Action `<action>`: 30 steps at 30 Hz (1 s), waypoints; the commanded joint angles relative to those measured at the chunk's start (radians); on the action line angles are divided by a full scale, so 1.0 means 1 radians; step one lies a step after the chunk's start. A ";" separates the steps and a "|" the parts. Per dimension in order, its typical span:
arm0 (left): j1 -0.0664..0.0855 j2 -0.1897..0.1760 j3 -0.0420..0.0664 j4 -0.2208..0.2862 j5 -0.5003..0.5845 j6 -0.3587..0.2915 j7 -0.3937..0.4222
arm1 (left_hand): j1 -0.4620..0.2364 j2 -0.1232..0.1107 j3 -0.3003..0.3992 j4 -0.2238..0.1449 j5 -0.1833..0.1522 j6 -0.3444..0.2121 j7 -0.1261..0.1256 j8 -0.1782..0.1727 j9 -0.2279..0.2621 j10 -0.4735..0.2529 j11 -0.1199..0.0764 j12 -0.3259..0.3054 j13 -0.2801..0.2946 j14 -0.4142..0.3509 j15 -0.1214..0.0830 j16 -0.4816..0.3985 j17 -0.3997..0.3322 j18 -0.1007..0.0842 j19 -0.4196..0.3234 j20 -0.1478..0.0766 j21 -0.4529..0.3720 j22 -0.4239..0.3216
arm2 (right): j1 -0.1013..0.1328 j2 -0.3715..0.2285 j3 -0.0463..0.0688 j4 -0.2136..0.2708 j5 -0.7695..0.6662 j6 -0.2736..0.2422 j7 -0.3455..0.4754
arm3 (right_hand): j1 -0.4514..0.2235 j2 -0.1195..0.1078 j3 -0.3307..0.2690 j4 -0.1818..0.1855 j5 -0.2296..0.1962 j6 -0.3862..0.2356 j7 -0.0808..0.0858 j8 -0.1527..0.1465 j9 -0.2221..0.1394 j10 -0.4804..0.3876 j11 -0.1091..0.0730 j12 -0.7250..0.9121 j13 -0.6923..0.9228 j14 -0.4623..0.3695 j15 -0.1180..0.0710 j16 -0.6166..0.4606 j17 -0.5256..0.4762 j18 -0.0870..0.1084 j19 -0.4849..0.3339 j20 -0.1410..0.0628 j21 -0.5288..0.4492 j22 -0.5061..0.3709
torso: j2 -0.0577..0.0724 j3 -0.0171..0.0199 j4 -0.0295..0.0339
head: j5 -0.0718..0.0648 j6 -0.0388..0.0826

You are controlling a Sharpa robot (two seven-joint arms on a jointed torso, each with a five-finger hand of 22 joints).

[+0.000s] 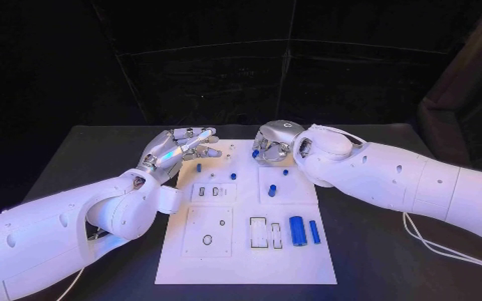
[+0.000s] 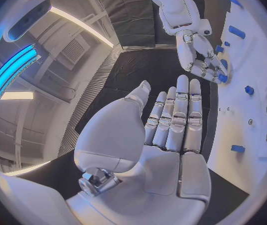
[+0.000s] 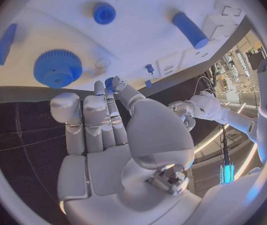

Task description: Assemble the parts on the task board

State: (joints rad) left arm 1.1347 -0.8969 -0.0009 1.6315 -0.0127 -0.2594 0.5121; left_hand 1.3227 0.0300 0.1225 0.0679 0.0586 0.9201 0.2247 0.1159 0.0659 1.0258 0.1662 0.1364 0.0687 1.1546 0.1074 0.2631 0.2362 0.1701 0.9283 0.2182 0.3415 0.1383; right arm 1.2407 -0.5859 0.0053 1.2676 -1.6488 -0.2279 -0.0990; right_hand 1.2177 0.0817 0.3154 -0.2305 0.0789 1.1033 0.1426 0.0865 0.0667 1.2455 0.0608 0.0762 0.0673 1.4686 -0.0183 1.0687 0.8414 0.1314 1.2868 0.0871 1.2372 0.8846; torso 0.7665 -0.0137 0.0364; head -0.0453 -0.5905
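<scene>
Silver fingers of the right hand point(image 1: 273, 142) pinch a small blue gear part point(image 3: 110, 82) over the far edge of the white task board point(image 1: 246, 263). Just beside it, the left hand point(image 1: 181, 146) hovers palm sideways, fingers spread, holding nothing. Nearer on the board lie a large blue cylinder point(image 1: 297, 230) and a slimmer blue bar point(image 1: 314, 231), side by side.

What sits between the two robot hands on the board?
Head view: small silvery parts on the white board between the left robot hand and the right robot hand.
</scene>
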 commanded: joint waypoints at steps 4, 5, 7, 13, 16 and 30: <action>0.001 0.001 0.000 -0.002 -0.007 0.018 -0.006 | 0.003 0.006 0.005 -0.010 0.001 0.003 0.007 -0.008 -0.001 0.004 0.002 -0.007 -0.002 0.004 -0.001 -0.007 0.003 0.013 0.010 0.000 -0.003 -0.002 | 0.008 0.044 0.007 -0.050 0.031 -0.079 -0.028 | -0.010 -0.003 0.013 0.011 -0.008 0.023 -0.016 -0.001 0.012 0.010 -0.001 -0.005 0.000 0.018 -0.006 0.012 0.004 -0.007 0.002 -0.006 0.010 0.005 | 0.003 -0.0013 0.0039 | 0.001 0.003; 0.001 0.002 0.000 -0.002 -0.007 0.019 -0.006 | 0.003 0.006 0.005 -0.011 0.001 0.003 0.007 -0.008 -0.001 0.004 0.002 -0.007 -0.002 0.004 -0.001 -0.007 0.003 0.013 0.010 0.000 -0.003 -0.002 | 0.008 0.052 0.008 -0.060 0.031 -0.081 -0.029 | -0.012 -0.005 0.016 0.014 -0.008 0.023 -0.016 -0.002 0.012 0.010 -0.001 -0.006 0.000 0.018 -0.006 0.015 0.005 -0.007 0.002 -0.006 0.011 0.006 | 0.003 -0.0020 0.0054 | 0.002 0.002; 0.002 0.001 0.000 -0.002 -0.007 0.019 -0.007 | 0.003 0.006 0.006 -0.012 0.001 0.003 0.007 -0.009 -0.001 0.004 0.002 -0.008 -0.002 0.004 -0.001 -0.007 0.004 0.013 0.010 0.000 -0.003 -0.003 | 0.012 0.073 0.008 -0.082 0.032 -0.087 -0.033 | -0.014 -0.006 0.019 0.017 -0.009 0.023 -0.015 -0.003 0.012 0.010 -0.001 -0.007 0.000 0.018 -0.006 0.017 0.007 -0.007 0.001 -0.006 0.012 0.006 | 0.004 -0.0027 0.0079 | 0.003 0.003; 0.003 -0.003 0.000 0.004 -0.007 0.020 -0.009 | 0.004 0.007 0.008 -0.013 0.001 0.003 0.007 -0.009 -0.001 0.004 0.002 -0.009 -0.002 0.004 -0.001 -0.008 0.004 0.013 0.011 0.000 -0.004 -0.003 | 0.022 0.120 0.009 -0.132 0.033 -0.087 -0.036 | -0.018 -0.013 0.027 0.025 -0.009 0.022 -0.015 -0.006 0.011 0.008 0.000 -0.010 -0.001 0.016 -0.005 0.023 0.009 -0.007 0.000 -0.006 0.016 0.010 | 0.012 -0.0057 0.0134 | -0.002 0.005; 0.004 -0.006 0.000 0.008 -0.007 0.020 -0.010 | 0.004 0.007 0.009 -0.015 0.001 0.002 0.007 -0.010 -0.001 0.003 0.002 -0.009 -0.002 0.004 -0.001 -0.009 0.005 0.013 0.011 0.000 -0.004 -0.003 | 0.028 0.137 0.009 -0.151 0.034 -0.087 -0.038 | -0.019 -0.016 0.030 0.027 -0.009 0.022 -0.015 -0.008 0.011 0.006 0.001 -0.011 -0.001 0.016 -0.005 0.024 0.010 -0.008 0.000 -0.006 0.017 0.012 | 0.017 -0.0084 0.0154 | -0.003 0.010; 0.006 -0.004 0.000 0.006 -0.007 0.020 -0.012 | 0.004 0.007 0.010 -0.015 0.001 0.002 0.007 -0.010 -0.001 0.003 0.002 -0.010 -0.002 0.004 -0.001 -0.009 0.005 0.013 0.011 0.000 -0.005 -0.004 | 0.034 0.186 0.009 -0.190 0.035 -0.057 -0.031 | -0.018 -0.022 0.039 0.031 -0.008 0.021 -0.014 -0.011 0.011 0.002 0.002 -0.013 -0.001 0.014 -0.004 0.027 0.009 -0.008 -0.001 -0.005 0.021 0.016 | 0.024 -0.0132 0.0208 | -0.004 0.016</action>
State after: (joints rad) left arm 1.1388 -0.9017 -0.0013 1.6363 -0.0131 -0.2544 0.5002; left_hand 1.3227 0.0299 0.1328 0.0578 0.0586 0.9201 0.2247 0.1124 0.0661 1.0258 0.1663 0.1314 0.0680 1.1545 0.1074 0.2584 0.2407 0.1699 0.9351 0.2186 0.3416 0.1359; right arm 1.2713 -0.4025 0.0136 1.0804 -1.6151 -0.3043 -0.1309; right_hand 1.2011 0.0646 0.3473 -0.1985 0.0674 1.1049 0.1407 0.0770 0.0712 1.2490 0.0572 0.0675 0.0671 1.4686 -0.0182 1.0887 0.8498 0.1318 1.2867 0.0871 1.2534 0.8992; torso 0.7895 -0.0263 0.0560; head -0.0511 -0.5740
